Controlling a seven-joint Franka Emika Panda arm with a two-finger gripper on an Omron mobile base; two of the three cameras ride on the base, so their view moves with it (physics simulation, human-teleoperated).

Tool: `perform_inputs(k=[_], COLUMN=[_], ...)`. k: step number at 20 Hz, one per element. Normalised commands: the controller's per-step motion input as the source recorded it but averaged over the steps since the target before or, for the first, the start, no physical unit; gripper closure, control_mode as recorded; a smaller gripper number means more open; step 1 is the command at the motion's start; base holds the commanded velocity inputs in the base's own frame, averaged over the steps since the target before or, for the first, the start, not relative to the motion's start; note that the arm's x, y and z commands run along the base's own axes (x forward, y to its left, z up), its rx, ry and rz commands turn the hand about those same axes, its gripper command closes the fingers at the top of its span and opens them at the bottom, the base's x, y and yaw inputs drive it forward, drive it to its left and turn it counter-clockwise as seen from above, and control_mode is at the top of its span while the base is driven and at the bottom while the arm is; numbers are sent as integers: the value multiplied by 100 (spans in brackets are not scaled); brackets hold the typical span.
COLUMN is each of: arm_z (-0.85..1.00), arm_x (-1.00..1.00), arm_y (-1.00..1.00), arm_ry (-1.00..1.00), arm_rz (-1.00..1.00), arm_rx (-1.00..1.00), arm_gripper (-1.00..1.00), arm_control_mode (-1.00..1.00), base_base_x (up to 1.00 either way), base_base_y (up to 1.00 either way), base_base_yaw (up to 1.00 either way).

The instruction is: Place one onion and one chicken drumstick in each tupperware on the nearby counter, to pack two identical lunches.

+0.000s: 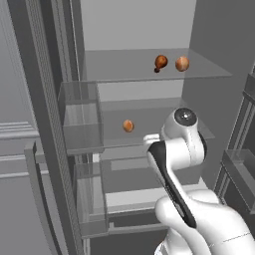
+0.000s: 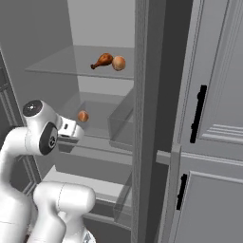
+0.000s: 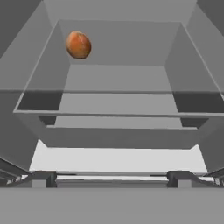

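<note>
On the upper glass shelf of an open fridge a chicken drumstick (image 1: 160, 62) (image 2: 103, 60) lies next to an onion (image 1: 182, 63) (image 2: 118, 63). A second onion (image 1: 128, 125) (image 2: 83, 116) (image 3: 78, 45) sits alone on the middle shelf, toward its back left. My gripper (image 3: 111, 179) is open and empty, its fingertips (image 3: 41, 178) spread wide. It points into the fridge at about middle-shelf height, well short of that onion. The tupperware and the counter are out of view.
The fridge door (image 1: 45, 149) stands open on the left with clear door bins (image 1: 79, 117). Glass shelves (image 3: 113, 103) and a pale drawer (image 3: 118, 159) lie ahead of the hand. Grey cabinet doors with black handles (image 2: 199, 114) stand to the right.
</note>
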Motion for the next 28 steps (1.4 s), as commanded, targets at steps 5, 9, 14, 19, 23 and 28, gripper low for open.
perform_inputs(k=[5,9,14,19,23,28], arm_z=[-19,-10,-17,-13,-9,-13], arm_x=[97,97,83,71,69,69], arm_y=[22,9,20,27,16,17], arm_ry=[0,0,0,0,0,0], arm_rz=[0,0,0,0,0,0], arm_rx=[3,1,0,0,0,0], arm_gripper=[-100,-100,-100,-100,-100,-100], arm_control_mode=[-100,-100,-100,-100,-100,-100], base_base_x=[0,0,0,0,0,0], base_base_y=[0,0,0,0,0,0], base_base_yaw=[0,0,0,0,0,0])
